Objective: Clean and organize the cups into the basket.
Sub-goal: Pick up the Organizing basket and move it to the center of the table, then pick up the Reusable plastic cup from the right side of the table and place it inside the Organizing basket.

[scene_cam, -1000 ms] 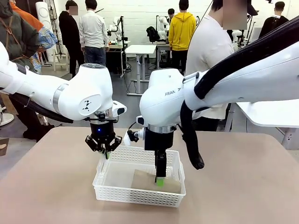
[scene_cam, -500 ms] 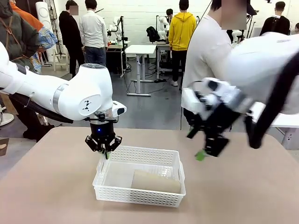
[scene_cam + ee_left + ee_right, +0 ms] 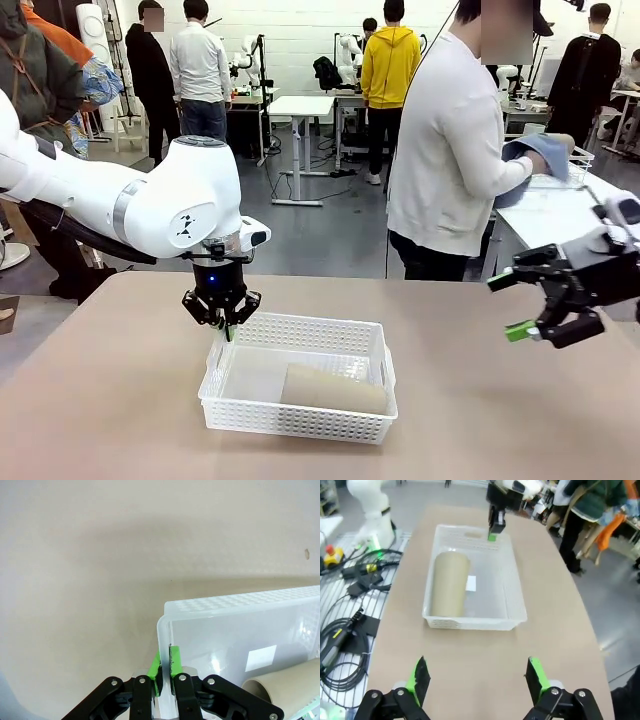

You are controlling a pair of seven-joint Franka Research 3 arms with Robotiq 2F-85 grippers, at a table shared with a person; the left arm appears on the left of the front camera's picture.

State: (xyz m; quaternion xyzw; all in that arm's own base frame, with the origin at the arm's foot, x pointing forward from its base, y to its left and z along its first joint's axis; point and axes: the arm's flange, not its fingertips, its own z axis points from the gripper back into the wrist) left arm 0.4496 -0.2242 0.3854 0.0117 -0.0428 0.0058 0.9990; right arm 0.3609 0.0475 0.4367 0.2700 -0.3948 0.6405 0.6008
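Basket (image 3: 300,421) holds one brown cup (image 3: 333,388). Left gripper (image 3: 224,328) pinches its far-left corner rim; right gripper (image 3: 508,305) gapes empty at the table's (image 3: 100,400) right edge.

The right fingers (image 3: 519,330) have lifted off the brown cup (image 3: 333,388) and swung far out right.

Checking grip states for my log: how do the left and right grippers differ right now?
The left gripper is shut, pinching the basket by its rim at a corner; the right gripper is open and holds nothing. The left points straight down at the basket; the right is tipped sideways, well away from the basket. Both have green pads.
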